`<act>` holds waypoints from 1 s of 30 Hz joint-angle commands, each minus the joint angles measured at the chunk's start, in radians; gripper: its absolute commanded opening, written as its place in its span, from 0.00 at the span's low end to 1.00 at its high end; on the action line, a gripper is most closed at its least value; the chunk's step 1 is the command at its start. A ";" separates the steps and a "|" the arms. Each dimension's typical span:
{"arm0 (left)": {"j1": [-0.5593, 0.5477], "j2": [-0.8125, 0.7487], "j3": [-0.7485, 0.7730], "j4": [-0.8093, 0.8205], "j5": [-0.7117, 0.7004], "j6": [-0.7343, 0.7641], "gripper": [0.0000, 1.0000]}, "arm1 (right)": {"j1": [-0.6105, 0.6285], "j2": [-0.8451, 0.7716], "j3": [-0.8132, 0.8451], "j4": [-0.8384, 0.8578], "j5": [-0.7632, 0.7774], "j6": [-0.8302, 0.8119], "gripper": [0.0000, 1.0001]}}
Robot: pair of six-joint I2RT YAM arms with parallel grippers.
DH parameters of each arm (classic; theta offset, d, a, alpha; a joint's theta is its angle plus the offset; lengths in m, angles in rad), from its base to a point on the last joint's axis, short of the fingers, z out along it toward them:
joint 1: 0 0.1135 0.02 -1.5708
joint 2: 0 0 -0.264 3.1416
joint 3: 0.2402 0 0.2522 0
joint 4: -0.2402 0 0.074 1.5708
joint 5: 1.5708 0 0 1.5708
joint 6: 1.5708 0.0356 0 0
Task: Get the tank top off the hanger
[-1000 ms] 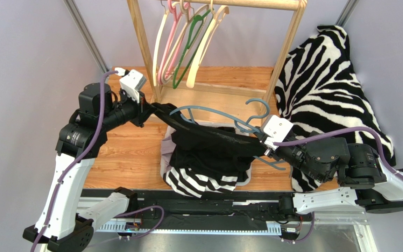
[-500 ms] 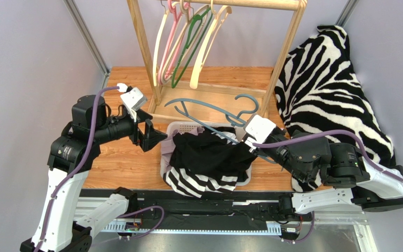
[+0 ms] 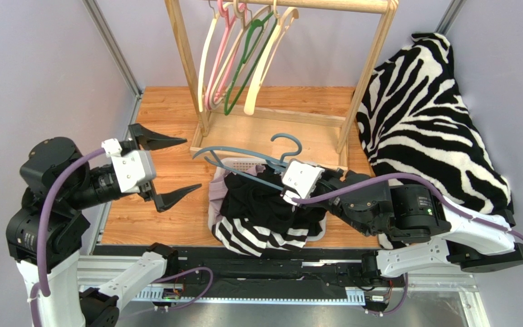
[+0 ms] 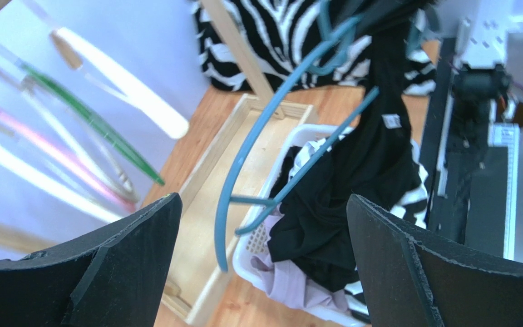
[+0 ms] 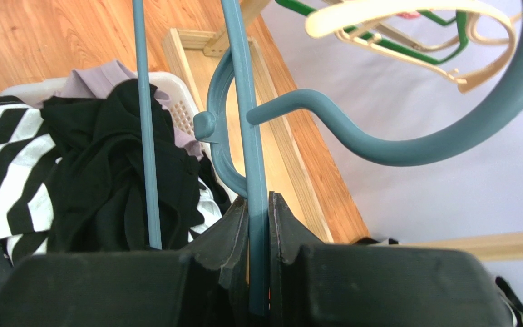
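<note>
Left wrist, tag point(image 4: 392, 120) unreadable, left end effector point(image 4: 261, 201) splayed, right end effector point(image 5: 259, 203) gripping hanger point(image 5: 242, 102)

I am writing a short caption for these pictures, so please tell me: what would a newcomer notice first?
The big zebra-striped blanket on the right side catches the eye first. Next comes the blue hanger, pinched in the right end effector above a white basket that holds a black top. The left end effector stands wide open and empty at the left.

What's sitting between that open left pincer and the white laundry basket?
Only bare wooden tabletop separates the left pincer from the basket, as the top view shows.
</note>
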 commanded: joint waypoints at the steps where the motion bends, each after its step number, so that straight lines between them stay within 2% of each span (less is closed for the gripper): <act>1: 0.003 0.099 0.020 -0.127 0.208 0.288 0.99 | 0.005 0.039 0.060 0.091 -0.056 -0.072 0.00; 7: 0.003 0.225 0.114 -0.300 0.271 0.414 0.99 | 0.028 0.071 0.042 0.104 -0.049 -0.197 0.00; 8: 0.003 0.242 0.127 -0.371 0.275 0.437 0.99 | 0.034 0.073 0.036 0.110 -0.044 -0.214 0.00; 10: 0.003 0.285 0.164 -0.456 0.291 0.524 0.98 | 0.052 0.071 0.019 0.145 -0.026 -0.272 0.00; 14: 0.002 0.327 0.190 -0.599 0.300 0.600 0.94 | 0.086 0.062 -0.026 0.258 0.028 -0.386 0.00; 18: -0.004 0.302 0.152 -0.598 0.298 0.595 0.90 | 0.085 0.074 -0.026 0.291 0.042 -0.426 0.00; 21: -0.009 0.296 0.140 -0.598 0.306 0.577 0.82 | 0.086 0.076 -0.035 0.335 0.052 -0.458 0.00; 26: -0.044 0.302 0.129 -0.588 0.286 0.543 0.63 | 0.085 0.091 -0.032 0.384 0.062 -0.497 0.00; 29: -0.053 0.316 0.143 -0.598 0.285 0.514 0.37 | 0.086 0.101 -0.036 0.406 0.074 -0.523 0.00; 30: -0.055 0.316 0.144 -0.596 0.285 0.505 0.17 | 0.085 0.101 -0.036 0.410 0.075 -0.526 0.00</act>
